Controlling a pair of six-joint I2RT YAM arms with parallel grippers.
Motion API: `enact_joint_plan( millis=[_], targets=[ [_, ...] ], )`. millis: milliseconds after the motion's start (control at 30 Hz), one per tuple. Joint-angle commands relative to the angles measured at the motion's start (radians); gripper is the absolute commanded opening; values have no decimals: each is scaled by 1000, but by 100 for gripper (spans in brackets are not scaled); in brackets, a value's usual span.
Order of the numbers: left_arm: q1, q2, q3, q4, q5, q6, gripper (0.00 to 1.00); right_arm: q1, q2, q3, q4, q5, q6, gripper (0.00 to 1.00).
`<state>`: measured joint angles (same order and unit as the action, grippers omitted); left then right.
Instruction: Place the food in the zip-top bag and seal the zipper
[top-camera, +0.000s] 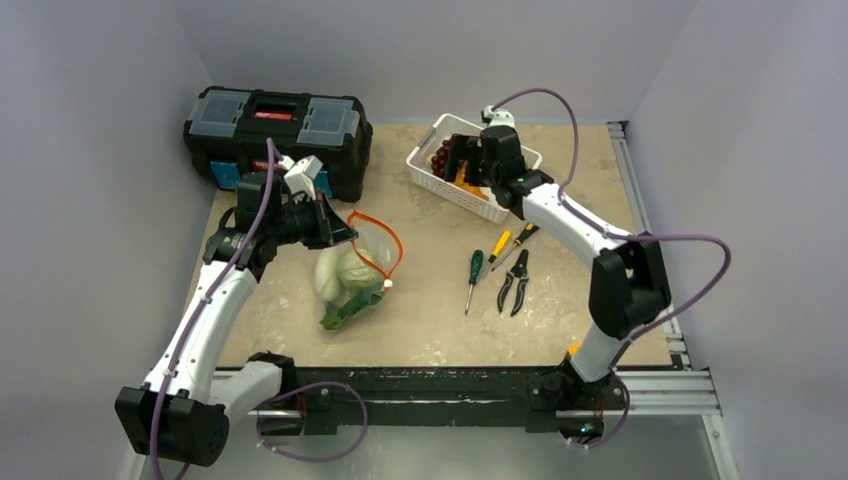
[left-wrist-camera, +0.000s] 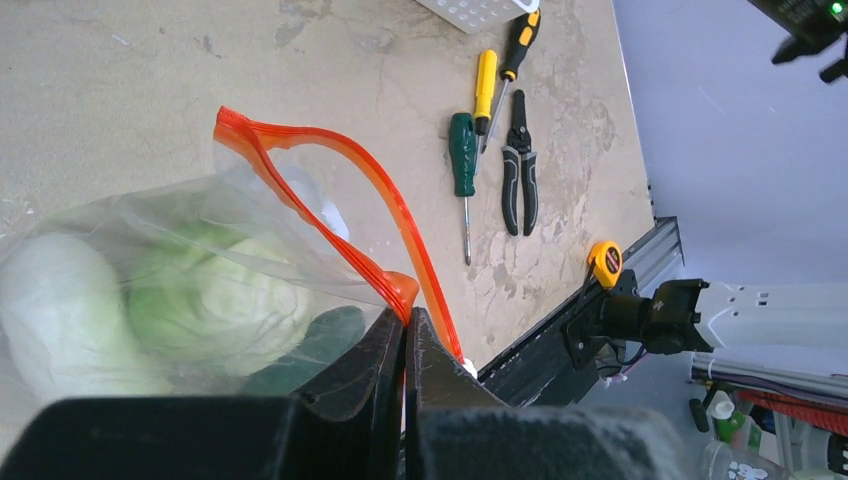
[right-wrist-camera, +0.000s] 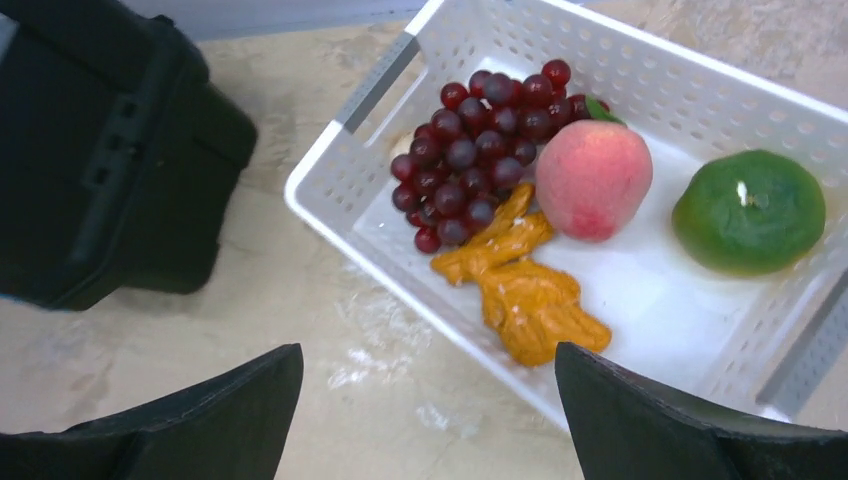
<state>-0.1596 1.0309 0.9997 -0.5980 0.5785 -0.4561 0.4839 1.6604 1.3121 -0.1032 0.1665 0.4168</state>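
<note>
The clear zip-top bag (top-camera: 352, 270) lies at centre left, its mouth open. My left gripper (top-camera: 335, 232) is shut on the orange-red zipper (left-wrist-camera: 330, 180) and pinches the strip at my fingertips (left-wrist-camera: 405, 315). The white slider (left-wrist-camera: 467, 368) sits at the strip's near end. Inside the bag are a light-green cabbage (left-wrist-camera: 220, 300), a white oblong vegetable (left-wrist-camera: 60, 320) and a dark green cucumber (left-wrist-camera: 310, 345). My right gripper (right-wrist-camera: 428, 350) is open and empty above the near rim of the white basket (right-wrist-camera: 700, 90). The basket holds a pink peach (right-wrist-camera: 592, 178), grapes (right-wrist-camera: 480, 150), a green round fruit (right-wrist-camera: 750, 210) and an orange lumpy piece (right-wrist-camera: 520, 290).
A black toolbox (top-camera: 275, 135) stands at the back left, just behind my left gripper. A green screwdriver (top-camera: 475, 275), a yellow one (top-camera: 498, 245) and black pliers (top-camera: 515, 282) lie right of the bag. A yellow tape measure (left-wrist-camera: 604, 262) sits at the table's front rail.
</note>
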Motion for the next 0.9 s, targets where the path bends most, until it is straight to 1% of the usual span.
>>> enact_joint_plan(
  millis=[0, 133, 267, 400, 533, 700, 867],
  targets=[
    [-5, -1, 24, 15, -1, 8, 0, -38, 124, 174, -78, 20, -91, 99],
    [-5, 1, 24, 16, -1, 8, 0, -77, 251, 306, -162, 18, -90, 97],
    [-5, 5, 24, 15, 2, 8, 0, -107, 312, 308, -97, 15, -74, 97],
    [-4, 9, 24, 16, 9, 6, 0, -148, 367, 328, -59, 0, -23, 97],
    [-5, 10, 25, 18, 17, 4, 0, -183, 430, 369, -19, -56, 18, 96],
    [-5, 13, 24, 18, 18, 4, 0, -202, 552, 532, -100, -68, 23, 95],
    [-5, 14, 25, 18, 20, 4, 0, -207, 616, 592, -97, -53, 29, 94]
  ],
)
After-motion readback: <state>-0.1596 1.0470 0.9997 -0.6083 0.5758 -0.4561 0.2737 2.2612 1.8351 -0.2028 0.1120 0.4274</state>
